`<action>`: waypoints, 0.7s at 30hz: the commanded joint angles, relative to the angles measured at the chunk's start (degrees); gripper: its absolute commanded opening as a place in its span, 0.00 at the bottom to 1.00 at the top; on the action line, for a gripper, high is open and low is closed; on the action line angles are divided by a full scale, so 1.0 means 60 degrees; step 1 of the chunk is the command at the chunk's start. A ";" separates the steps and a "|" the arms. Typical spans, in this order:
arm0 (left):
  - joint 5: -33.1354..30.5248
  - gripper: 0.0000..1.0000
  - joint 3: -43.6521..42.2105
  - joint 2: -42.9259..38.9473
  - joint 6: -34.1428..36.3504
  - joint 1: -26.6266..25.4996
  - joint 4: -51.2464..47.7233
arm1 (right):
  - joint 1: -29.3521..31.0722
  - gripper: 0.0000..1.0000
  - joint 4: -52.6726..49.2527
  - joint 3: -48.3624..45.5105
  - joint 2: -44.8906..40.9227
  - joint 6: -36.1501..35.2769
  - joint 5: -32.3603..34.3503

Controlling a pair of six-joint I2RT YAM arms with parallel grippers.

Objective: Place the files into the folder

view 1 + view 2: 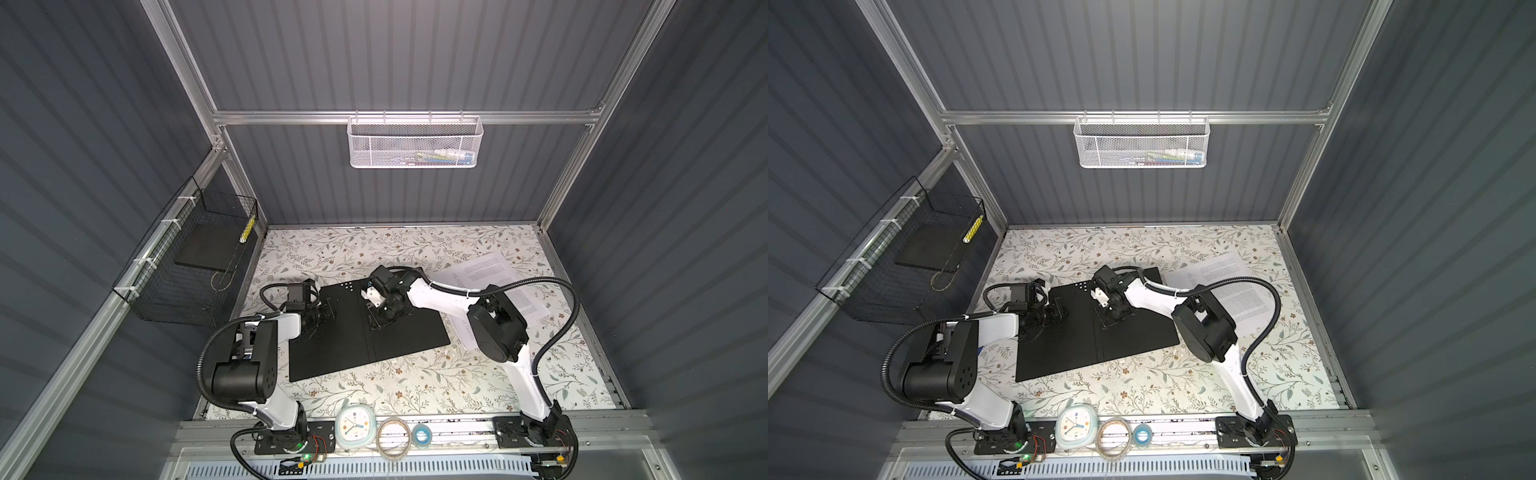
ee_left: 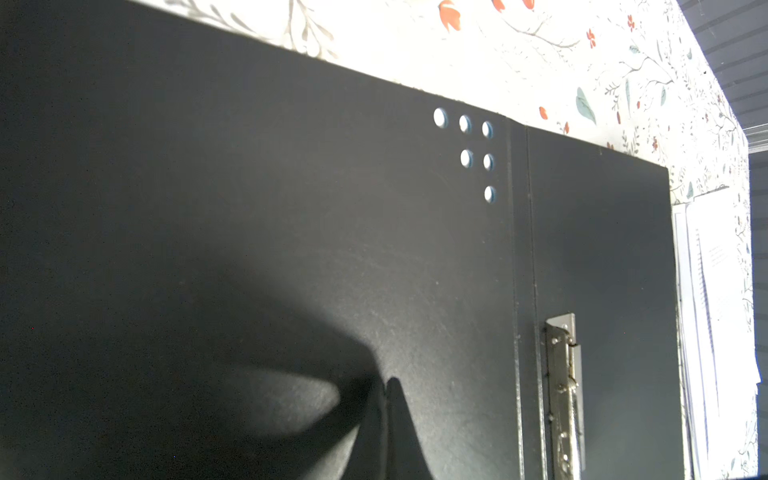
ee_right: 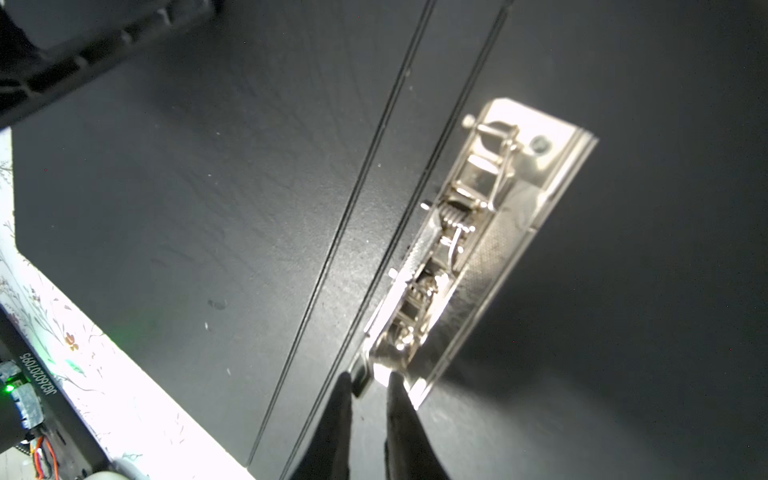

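The folder (image 1: 407, 336) (image 1: 1133, 336) lies open and flat on the floral table, its black inside facing up. The metal clip mechanism (image 3: 469, 232) (image 2: 565, 374) runs beside the spine. My left gripper (image 1: 328, 311) (image 2: 386, 386) is shut, with its tips resting on the left cover. My right gripper (image 1: 376, 322) (image 3: 369, 380) reaches across to the near end of the clip. Its jaws stand narrowly apart around the small dark lever tab (image 3: 360, 384). The files (image 1: 490, 270) (image 1: 1229, 274) (image 2: 715, 291) are white printed sheets on the table right of the folder, partly under my right arm.
A black wire basket (image 1: 187, 270) hangs on the left wall and a white mesh basket (image 1: 415, 143) on the back rail. A clock (image 1: 355, 426) and two tape rolls (image 1: 394, 436) sit on the front rail. Several punched holes (image 2: 465, 141) mark the left cover.
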 commanded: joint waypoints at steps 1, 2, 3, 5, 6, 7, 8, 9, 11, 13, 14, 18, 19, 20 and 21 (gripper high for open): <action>-0.0188 0.02 -0.0167 0.0468 0.0099 0.0033 -0.1167 | 0.0002 0.15 -0.0136 0.0226 0.0162 0.0069 -0.0091; -0.0193 0.02 -0.0183 0.0463 0.0109 0.0033 -0.1156 | 0.0002 0.14 -0.0135 0.0214 0.0161 0.0071 -0.0070; -0.0208 0.02 -0.0178 0.0450 0.0109 0.0033 -0.1167 | 0.0001 0.13 -0.0127 0.0205 0.0156 0.0071 -0.0061; -0.0202 0.02 -0.0186 0.0449 0.0108 0.0033 -0.1159 | 0.0001 0.12 -0.0134 0.0185 0.0163 0.0071 -0.0045; -0.0208 0.02 -0.0185 0.0463 0.0109 0.0033 -0.1164 | 0.0002 0.10 -0.0135 0.0170 0.0157 0.0071 -0.0043; -0.0194 0.02 -0.0186 0.0464 0.0109 0.0033 -0.1157 | 0.0009 0.10 -0.0141 0.0163 0.0142 0.0071 -0.0035; -0.0206 0.02 -0.0177 0.0462 0.0109 0.0033 -0.1161 | 0.0002 0.09 -0.0149 0.0145 0.0141 0.0071 -0.0029; -0.0207 0.02 -0.0178 0.0463 0.0102 0.0033 -0.1164 | 0.0000 0.08 -0.0140 0.0125 0.0121 0.0071 -0.0017; -0.0191 0.02 -0.0169 0.0457 0.0108 0.0033 -0.1169 | 0.0002 0.07 -0.0149 0.0083 0.0134 0.0071 0.0036; -0.0194 0.02 -0.0160 0.0464 0.0109 0.0033 -0.1174 | 0.0024 0.07 -0.0187 0.0052 0.0140 0.0072 0.0143; -0.0194 0.02 -0.0160 0.0460 0.0110 0.0033 -0.1181 | 0.0031 0.07 -0.0206 0.0037 0.0155 0.0071 0.0194; -0.0194 0.02 -0.0158 0.0464 0.0113 0.0028 -0.1182 | 0.0073 0.07 -0.0255 0.0033 0.0243 0.0071 0.0457; -0.0192 0.02 -0.0163 0.0464 0.0110 0.0033 -0.1182 | 0.0089 0.07 -0.0287 0.0042 0.0264 0.0057 0.0518; -0.0193 0.02 -0.0168 0.0464 0.0101 0.0033 -0.1172 | 0.0090 0.07 -0.0283 0.0051 0.0277 0.0058 0.0539; -0.0194 0.02 -0.0170 0.0462 0.0103 0.0033 -0.1182 | 0.0103 0.07 -0.0284 0.0064 0.0277 0.0071 0.0557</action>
